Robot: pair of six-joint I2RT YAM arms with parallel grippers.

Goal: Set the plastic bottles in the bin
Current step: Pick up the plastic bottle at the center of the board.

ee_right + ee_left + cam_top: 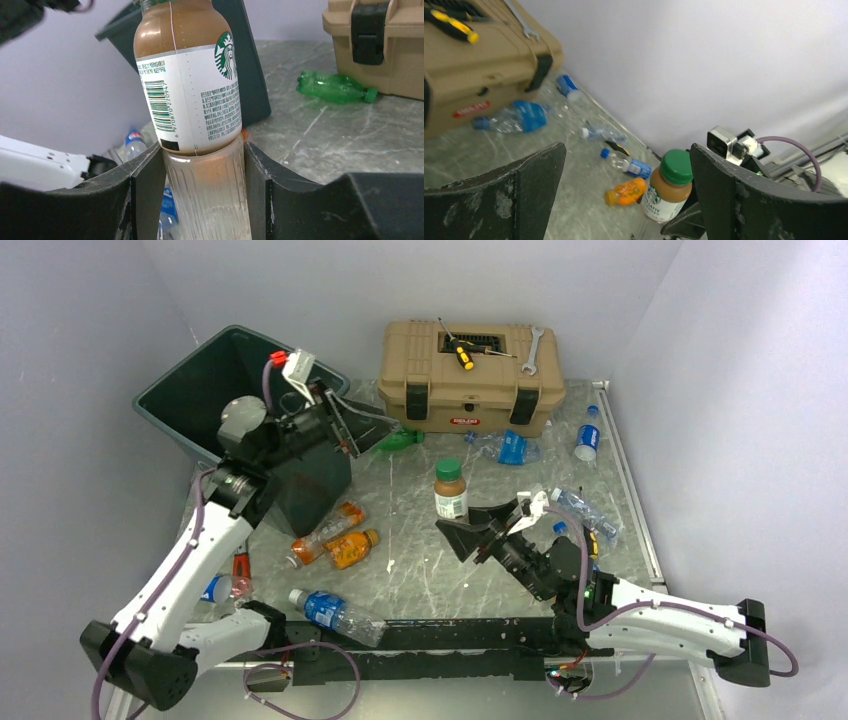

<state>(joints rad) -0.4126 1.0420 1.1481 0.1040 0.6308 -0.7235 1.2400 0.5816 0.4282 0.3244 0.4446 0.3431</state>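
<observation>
Right wrist view: my right fingers (150, 190) are clenched on the clear ribbed lower part of a bottle (207, 200), which touches the inner face of each one. It is a brown coffee bottle (187, 85) with a white label, held upright above the worktop (340, 135). A green bottle (335, 87) lies on its side close to the tan toolbox (380, 50).

From the top view, the bin (170, 405) stands at the back left of the worktop, well apart from the bottle I am grasping. My left fingers (345, 430) are raised beside the bin's right front corner. In the left wrist view they are spread wide with nothing between them.

Two orange bottles (335, 542) lie side by side in front of the bin. Blue-labelled bottles (510, 448) are scattered over the rest of the worktop, and one of them lies near the arm bases.
</observation>
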